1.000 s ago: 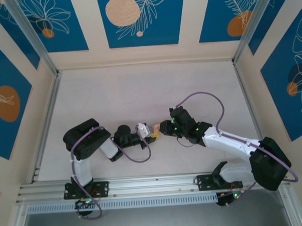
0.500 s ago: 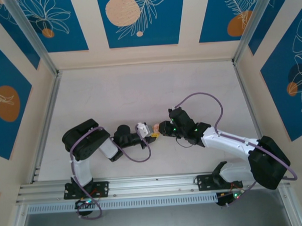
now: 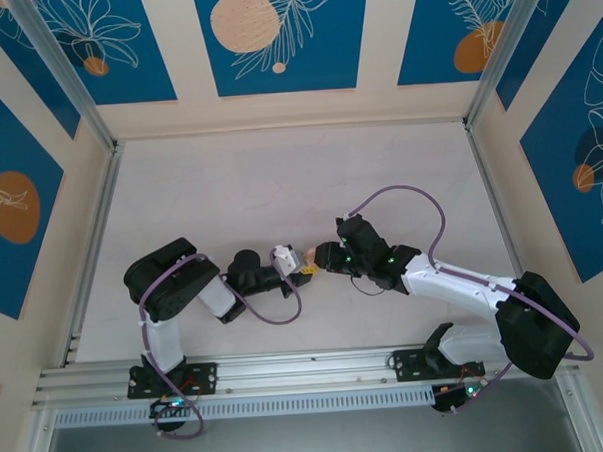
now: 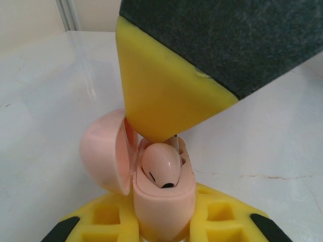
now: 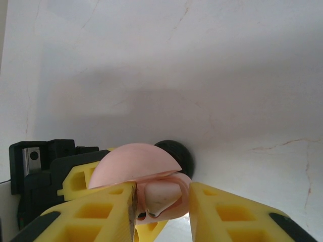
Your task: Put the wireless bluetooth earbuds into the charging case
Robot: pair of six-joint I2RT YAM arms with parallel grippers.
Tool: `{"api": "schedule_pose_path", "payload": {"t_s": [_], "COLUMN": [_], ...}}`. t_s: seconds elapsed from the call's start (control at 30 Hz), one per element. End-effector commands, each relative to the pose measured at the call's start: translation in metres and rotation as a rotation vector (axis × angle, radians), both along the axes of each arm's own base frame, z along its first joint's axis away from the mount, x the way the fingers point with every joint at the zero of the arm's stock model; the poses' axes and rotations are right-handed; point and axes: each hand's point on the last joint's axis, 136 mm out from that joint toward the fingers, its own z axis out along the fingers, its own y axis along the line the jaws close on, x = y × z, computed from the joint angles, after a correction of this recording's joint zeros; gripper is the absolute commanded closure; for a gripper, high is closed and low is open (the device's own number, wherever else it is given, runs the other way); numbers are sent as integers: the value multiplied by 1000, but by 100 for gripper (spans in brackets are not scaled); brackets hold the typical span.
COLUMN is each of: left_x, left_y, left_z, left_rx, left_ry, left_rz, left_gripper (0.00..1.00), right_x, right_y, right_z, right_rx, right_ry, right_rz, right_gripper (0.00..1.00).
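The charging case (image 4: 164, 201) is pale pink and stands upright between the yellow fingers of my left gripper (image 4: 164, 224), which is shut on it. Its round lid (image 4: 103, 151) hangs open to the left. One pink earbud (image 4: 161, 169) sits in the case's well. My right gripper (image 5: 162, 201) reaches in from the right, and its yellow fingers (image 5: 222, 212) stand a little apart on either side of the earbud (image 5: 161, 194), with a gap on the right side. One right fingertip (image 4: 161, 101) hovers just over the case. From above, both grippers meet at the case (image 3: 309, 256).
White tabletop (image 3: 280, 187) spreads all round, with metal rails at the left (image 3: 88, 255) and near edges. A dark round part (image 5: 177, 154) of the left arm sits just behind the case. The right arm's cable (image 3: 420, 196) loops over the table.
The right gripper's fingers have parted slightly around the earbud. Both arms have stayed almost where they were, and the left gripper keeps its hold on the case.
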Motion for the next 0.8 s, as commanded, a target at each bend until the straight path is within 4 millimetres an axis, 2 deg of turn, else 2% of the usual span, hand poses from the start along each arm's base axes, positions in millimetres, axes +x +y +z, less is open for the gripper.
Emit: {"api": "schedule_pose_path", "payload": {"t_s": [0.0,0.4,0.77], "left_x": [-1,-1,-6], "left_y": [-5,-6,-6], "left_z": [20,20,22], "left_rx": [-50,-51,-49], "left_ry": [-40,-42,-59], "left_rz": [-7,-9,-32], "left_gripper": [95,95,96], "right_x": [-1,-3,-5], "right_y": [-1,-6,-17], "right_z": [4,18,50], "right_rx": [-2,4,92], "right_ry": [-13,-38,-52], "right_rz": [-6,-8,83], "right_gripper": [67,63,64]}}
